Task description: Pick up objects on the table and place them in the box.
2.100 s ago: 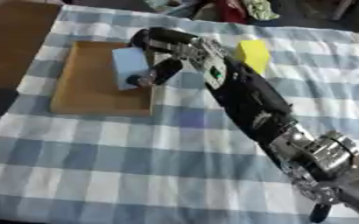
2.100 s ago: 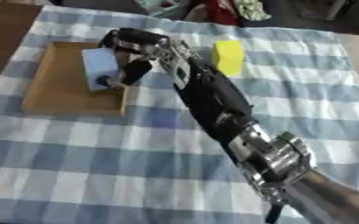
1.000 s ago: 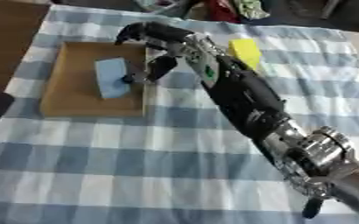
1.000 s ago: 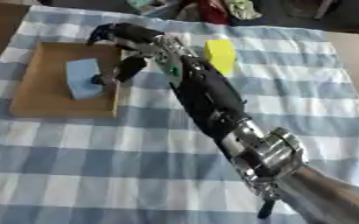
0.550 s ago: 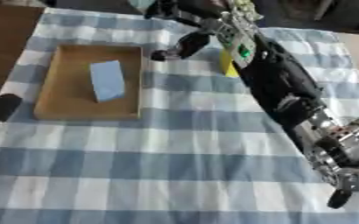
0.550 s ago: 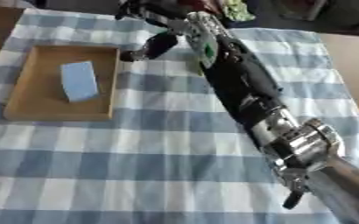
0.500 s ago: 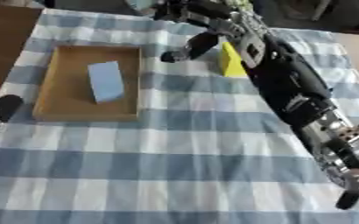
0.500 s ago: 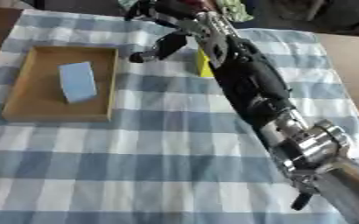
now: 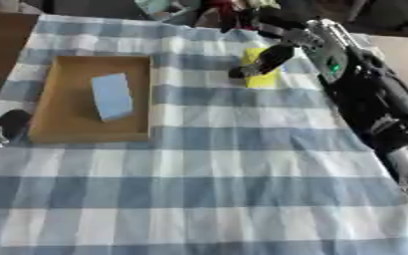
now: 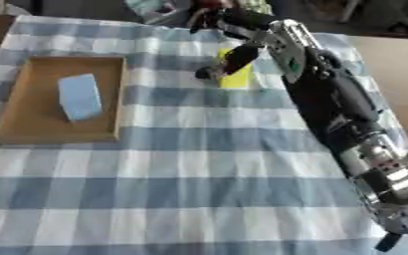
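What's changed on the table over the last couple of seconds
The right hand let go of the blue block, which now lies in the wooden box, and swung away to the robot's right. It now hangs over the yellow block with its fingers spread, holding nothing. The yellow block and the box stayed where they were on the checked cloth.

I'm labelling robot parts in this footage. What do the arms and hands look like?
The right arm is mostly black, thick and segmented, with a small green spot near the wrist and silver metal joints toward the elbow. The right hand has black fingers. Of the left hand only a black and silver bit shows at the left edge.
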Action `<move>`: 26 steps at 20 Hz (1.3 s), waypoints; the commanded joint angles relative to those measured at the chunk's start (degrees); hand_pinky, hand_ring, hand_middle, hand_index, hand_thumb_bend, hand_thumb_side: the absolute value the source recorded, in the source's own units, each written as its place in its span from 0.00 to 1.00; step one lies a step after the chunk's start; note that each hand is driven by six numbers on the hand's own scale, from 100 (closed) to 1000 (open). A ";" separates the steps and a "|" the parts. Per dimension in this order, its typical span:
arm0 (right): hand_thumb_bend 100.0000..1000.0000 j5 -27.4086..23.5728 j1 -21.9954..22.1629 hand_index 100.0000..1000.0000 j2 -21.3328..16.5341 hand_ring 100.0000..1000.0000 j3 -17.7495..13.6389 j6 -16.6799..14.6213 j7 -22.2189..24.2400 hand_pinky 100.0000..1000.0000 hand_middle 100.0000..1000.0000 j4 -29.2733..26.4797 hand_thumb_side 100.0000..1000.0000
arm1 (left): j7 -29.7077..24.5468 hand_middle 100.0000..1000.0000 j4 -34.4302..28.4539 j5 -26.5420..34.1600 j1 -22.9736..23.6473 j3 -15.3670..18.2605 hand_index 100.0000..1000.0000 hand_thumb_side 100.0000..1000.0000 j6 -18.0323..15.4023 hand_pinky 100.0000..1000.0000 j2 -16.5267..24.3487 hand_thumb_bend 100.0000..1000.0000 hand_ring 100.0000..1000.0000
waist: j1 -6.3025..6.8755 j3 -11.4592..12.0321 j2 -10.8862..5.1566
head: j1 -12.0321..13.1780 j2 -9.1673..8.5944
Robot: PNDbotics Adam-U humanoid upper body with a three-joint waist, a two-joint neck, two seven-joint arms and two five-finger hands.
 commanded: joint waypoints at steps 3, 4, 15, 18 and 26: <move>0.53 0.35 0.14 0.88 -3.79 0.86 -1.29 0.12 -0.16 0.80 0.83 -0.87 0.67 | 0.22 0.48 -0.65 -0.27 -0.43 0.68 0.66 0.05 -0.05 0.55 1.48 0.57 0.51 | 0.39 -0.18 -0.92 | 0.15 -0.93; 0.52 0.69 0.29 0.88 -3.89 0.86 -1.57 0.34 -0.33 0.80 0.83 -0.40 0.68 | 0.22 0.48 -0.66 -0.28 -0.42 0.66 0.66 0.05 -0.06 0.55 1.46 0.57 0.51 | 0.40 -0.14 -0.91 | 0.18 -1.03; 0.48 6.02 0.36 0.87 -2.71 0.85 -4.47 1.71 -5.58 0.79 0.82 5.40 0.68 | 0.14 0.48 -0.68 -0.21 -0.22 0.54 0.66 0.05 -0.03 0.55 1.10 0.57 0.51 | 0.67 0.41 -0.81 | -0.44 -1.21; 0.46 7.44 0.86 0.87 -2.79 0.85 -4.94 2.36 -5.90 0.79 0.81 6.97 0.70 | 0.15 0.48 -0.63 -0.24 -0.10 0.54 0.66 0.05 -0.02 0.55 1.00 0.58 0.51 | 0.78 0.54 -0.63 | -0.64 -1.40; 0.40 10.21 1.18 0.83 -1.86 0.83 -5.35 2.85 -7.53 0.78 0.76 9.38 0.67 | -0.10 0.48 -0.62 -0.30 -0.02 0.36 0.66 0.05 -0.04 0.55 0.83 0.58 0.51 | 1.15 0.63 -0.50 | -0.77 -1.89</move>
